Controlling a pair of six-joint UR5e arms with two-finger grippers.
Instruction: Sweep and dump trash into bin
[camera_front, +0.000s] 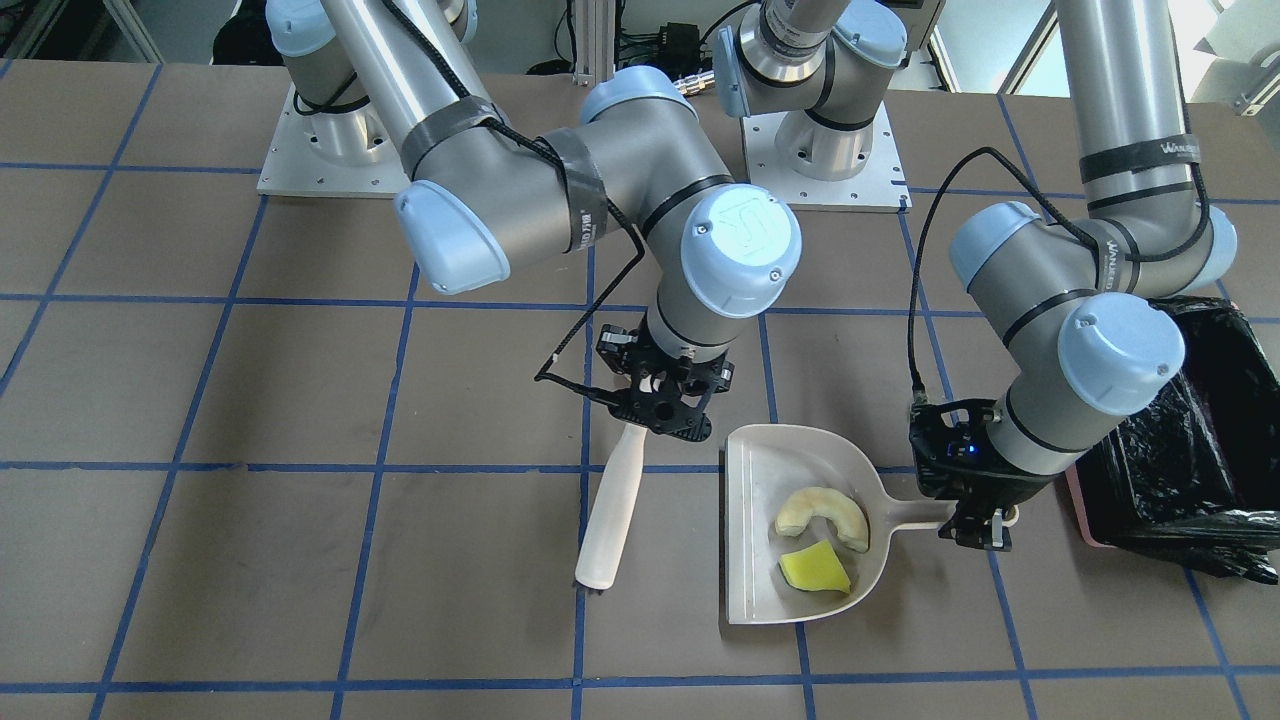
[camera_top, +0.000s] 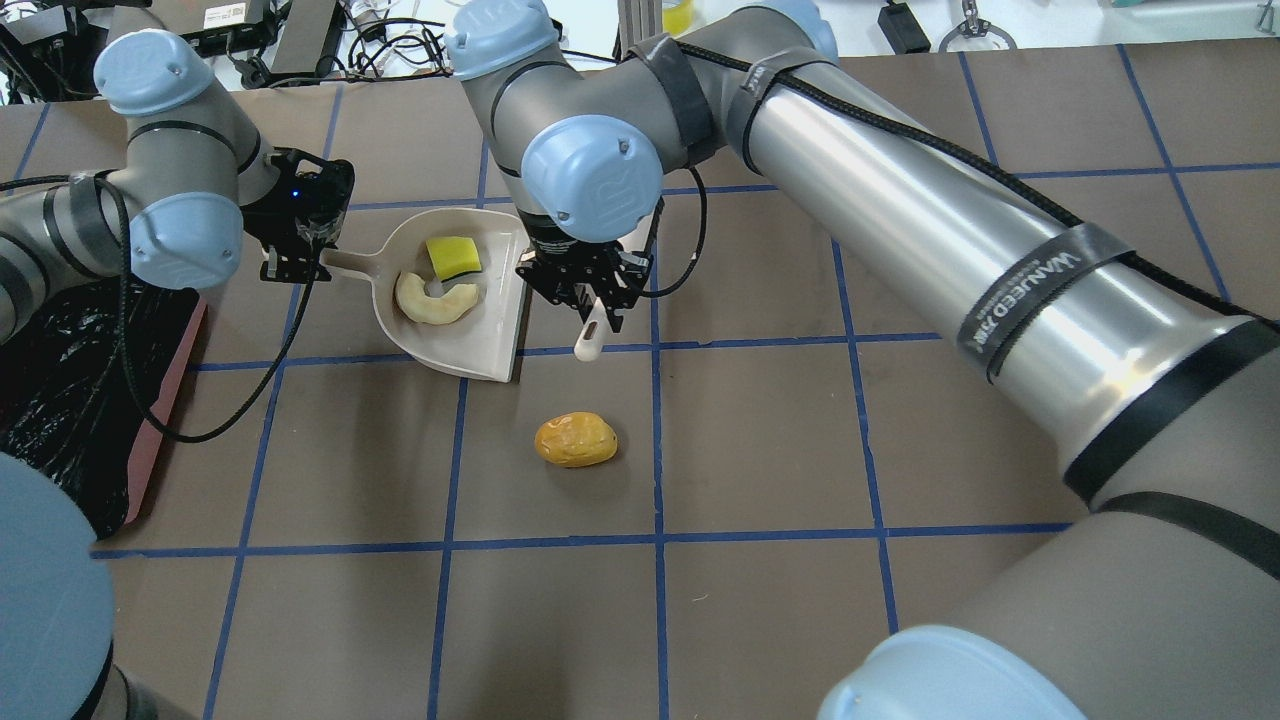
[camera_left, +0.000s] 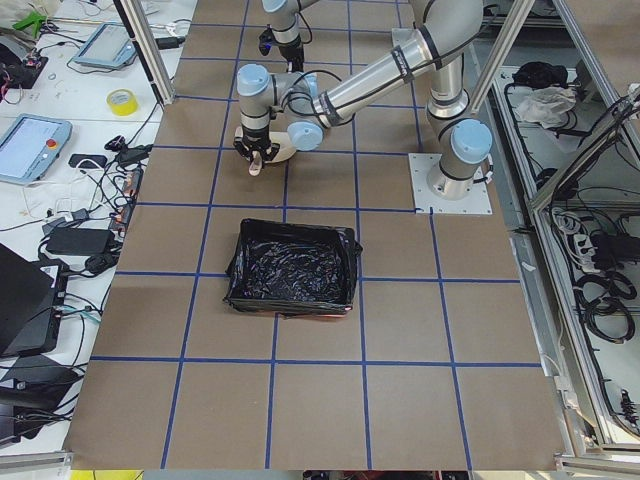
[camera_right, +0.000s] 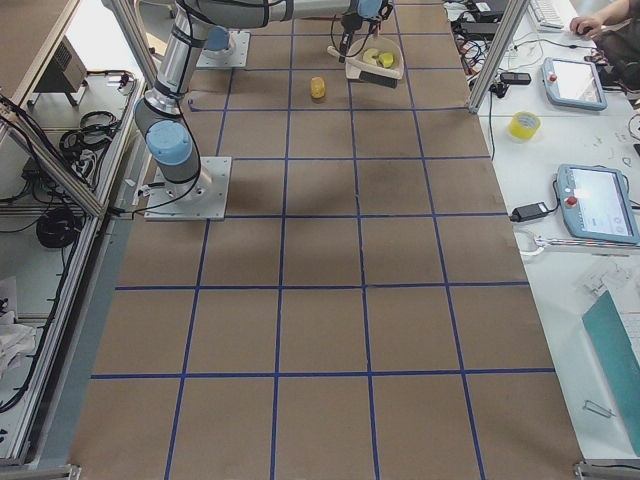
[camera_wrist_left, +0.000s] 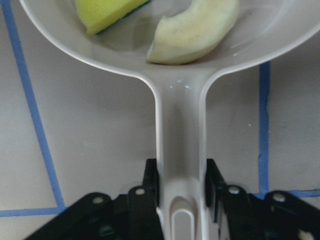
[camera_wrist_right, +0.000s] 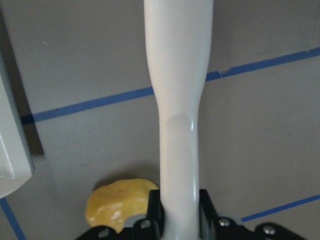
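A pale grey dustpan (camera_front: 752, 520) is held up above the table with the cream crescent (camera_front: 822, 515) and the yellow wedge (camera_front: 815, 568) inside it. My left gripper (camera_front: 975, 525) is shut on the dustpan's handle (camera_wrist_left: 181, 125). The orange-yellow lump (camera_top: 575, 440) lies on the bare table, apart from the pan's open edge; it also shows in the right wrist view (camera_wrist_right: 117, 202). My right gripper (camera_top: 590, 300) is shut on a white brush handle (camera_front: 612, 510) beside the pan. The pink bin with its black bag (camera_top: 60, 400) stands close to my left arm.
The brown table (camera_top: 800, 450) carries a blue tape grid. The two arm bases (camera_front: 330, 150) stand on metal plates at the robot's side of the table. Tablets, cables and a yellow tape roll (camera_right: 524, 124) lie on side benches off the table.
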